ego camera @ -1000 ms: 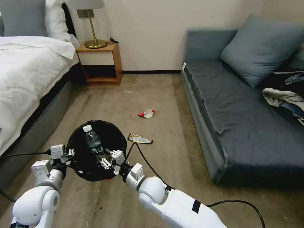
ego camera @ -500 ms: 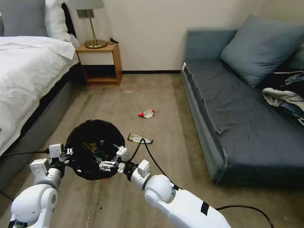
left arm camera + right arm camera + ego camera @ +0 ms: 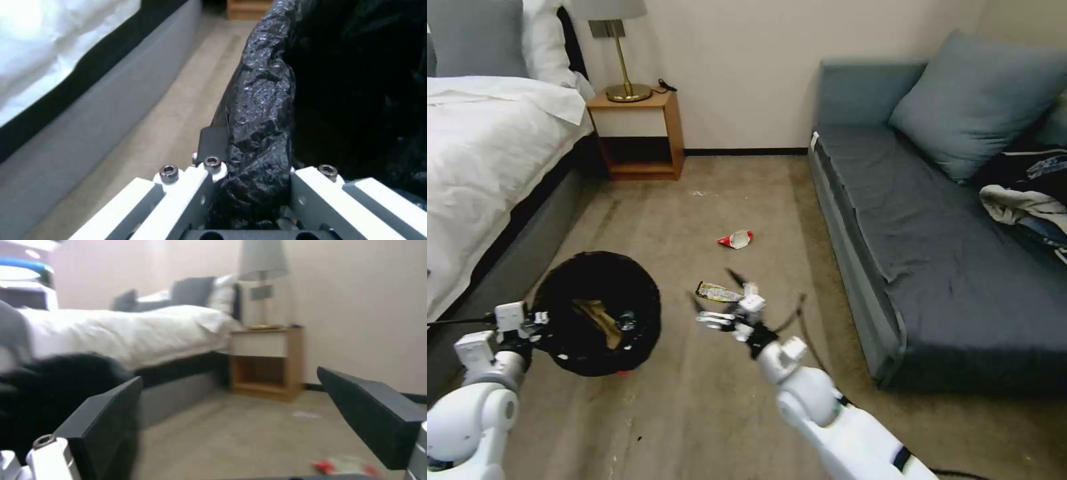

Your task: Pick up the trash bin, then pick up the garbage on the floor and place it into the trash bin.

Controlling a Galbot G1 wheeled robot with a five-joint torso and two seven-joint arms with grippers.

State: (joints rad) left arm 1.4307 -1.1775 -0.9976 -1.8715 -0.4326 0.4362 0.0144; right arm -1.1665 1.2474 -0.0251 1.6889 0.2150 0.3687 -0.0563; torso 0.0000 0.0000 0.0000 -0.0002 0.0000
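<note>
The trash bin (image 3: 570, 340), lined with a wrinkly black bag (image 3: 262, 116), hangs just above the carpet with my left gripper (image 3: 537, 325) (image 3: 256, 170) shut on its left rim. Inside it lie a tan paper wad (image 3: 597, 317) and the clear bottle (image 3: 625, 323). To the bin's right, my right gripper (image 3: 714, 291) (image 3: 240, 420) is open and holds nothing, hovering over the black-gold snack wrapper (image 3: 720, 293) on the floor. Farther off lies the red-white wrapper (image 3: 736, 239) (image 3: 345, 466).
A bed (image 3: 487, 167) runs along the left, with a wooden nightstand (image 3: 637, 133) and lamp (image 3: 620, 60) at the wall. A grey sofa (image 3: 934, 233) with clothes (image 3: 1027, 193) stands on the right. Open carpet lies between them.
The bottle went from my right gripper into the bin. That gripper then pulled out and swung right over the black-gold wrapper, while my left arm carried the bin leftwards.
</note>
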